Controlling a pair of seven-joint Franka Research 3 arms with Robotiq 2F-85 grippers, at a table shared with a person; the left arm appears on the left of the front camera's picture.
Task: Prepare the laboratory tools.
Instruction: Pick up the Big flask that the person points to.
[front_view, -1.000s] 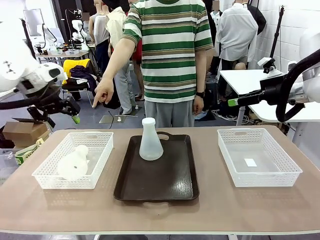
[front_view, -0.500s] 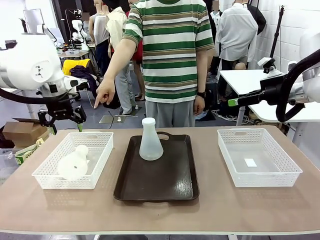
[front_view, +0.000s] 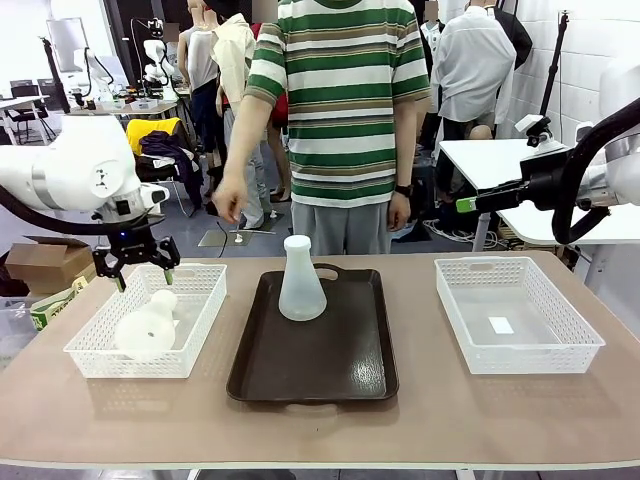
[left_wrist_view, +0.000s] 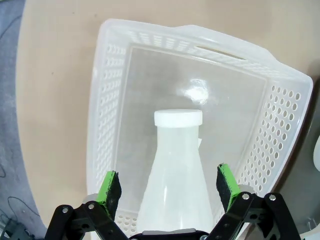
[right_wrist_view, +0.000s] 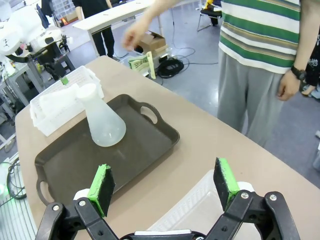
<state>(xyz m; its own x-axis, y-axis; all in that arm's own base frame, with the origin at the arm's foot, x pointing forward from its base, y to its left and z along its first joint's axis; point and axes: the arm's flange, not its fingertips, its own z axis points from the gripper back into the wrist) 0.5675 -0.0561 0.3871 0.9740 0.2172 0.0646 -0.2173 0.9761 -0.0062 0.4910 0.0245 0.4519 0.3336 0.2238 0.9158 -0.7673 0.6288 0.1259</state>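
Observation:
Two frosted-white conical flasks are in view. One flask (front_view: 146, 324) lies on its side in the left white basket (front_view: 205, 300). The other flask (front_view: 300, 281) stands upright on the dark brown tray (front_view: 330, 365). My left gripper (front_view: 145, 277) hangs open just above the lying flask. In the left wrist view that flask (left_wrist_view: 177, 170) sits between the green pads (left_wrist_view: 109, 189), apart from both, neck pointing away. My right gripper (front_view: 465, 204) is open, high at the right, above the far side of the right basket (front_view: 560, 345). From it, the upright flask (right_wrist_view: 102, 122) is far off.
A person in a striped shirt stands at the far edge, one hand (front_view: 230, 200) hanging loosely above the table's back left. The right basket holds only a small white label (front_view: 501, 325). Bare tabletop (front_view: 420, 410) runs along the near edge.
My left arm swung right and down, from left of the table to just above the left basket. The person's pointing hand relaxed and drew back. The right arm stayed still.

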